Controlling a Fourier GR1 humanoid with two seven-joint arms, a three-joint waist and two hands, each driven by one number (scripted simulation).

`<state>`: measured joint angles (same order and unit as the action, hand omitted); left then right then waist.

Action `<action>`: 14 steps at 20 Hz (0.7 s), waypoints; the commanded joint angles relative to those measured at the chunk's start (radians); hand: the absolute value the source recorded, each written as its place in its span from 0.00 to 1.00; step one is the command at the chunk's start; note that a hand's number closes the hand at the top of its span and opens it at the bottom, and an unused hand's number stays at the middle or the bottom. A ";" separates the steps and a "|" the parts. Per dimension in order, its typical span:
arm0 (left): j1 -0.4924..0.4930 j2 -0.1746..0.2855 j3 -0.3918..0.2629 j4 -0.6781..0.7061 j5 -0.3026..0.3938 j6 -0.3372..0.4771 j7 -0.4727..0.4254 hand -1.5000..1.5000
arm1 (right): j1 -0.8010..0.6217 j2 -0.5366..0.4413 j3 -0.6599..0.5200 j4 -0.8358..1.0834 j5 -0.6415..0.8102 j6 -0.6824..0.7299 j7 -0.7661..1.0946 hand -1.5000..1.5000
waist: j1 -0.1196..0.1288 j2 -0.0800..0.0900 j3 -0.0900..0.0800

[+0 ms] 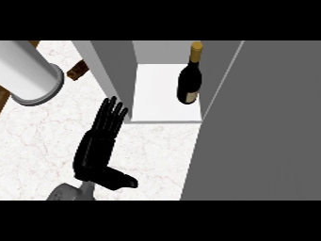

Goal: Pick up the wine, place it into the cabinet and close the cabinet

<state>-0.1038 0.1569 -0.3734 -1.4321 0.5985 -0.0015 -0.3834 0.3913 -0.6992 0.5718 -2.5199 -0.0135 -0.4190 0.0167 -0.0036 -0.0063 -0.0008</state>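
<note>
Left hand [97, 146] flat, fingers straight, empty, since the wine bottle [188, 82] stands inside the cabinet [156, 94]; door [274, 122] open.

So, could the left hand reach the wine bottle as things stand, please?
Probably yes: the cabinet stands open, and nothing lies between the left hand just outside it and the wine bottle inside.

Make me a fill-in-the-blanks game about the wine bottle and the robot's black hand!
1. The dark glass wine bottle stands upright inside the grey-and-white ____.
2. The bottle's top is coloured ____.
3. The robot's black left hand, fingers straight, holds ____.
4. Under that hand lies the white marble ____.

Missing words: cabinet; gold; nothing; counter.
</note>
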 commanded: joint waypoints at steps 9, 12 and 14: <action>0.098 0.174 0.138 -0.114 0.053 -0.083 0.010 0.00 | 0.036 -0.138 0.181 -0.204 -0.044 0.237 0.023 1.00 | 0.001 0.000 0.000; 0.163 0.211 0.183 -0.121 0.062 -0.139 -0.051 0.00 | 0.038 -0.132 0.221 -0.204 -0.031 0.244 0.020 1.00 | 0.001 0.000 -0.001; 0.117 0.227 0.225 -0.118 0.099 -0.131 0.003 0.00 | -0.012 -0.111 0.184 -0.219 -0.059 0.235 0.074 1.00 | 0.004 0.004 -0.001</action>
<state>0.0153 0.3425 -0.2070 -1.5369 0.6634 -0.1175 -0.4060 0.3725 -0.7997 0.7265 -2.5132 -0.0240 -0.1984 -0.0223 -0.0005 -0.0046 -0.0015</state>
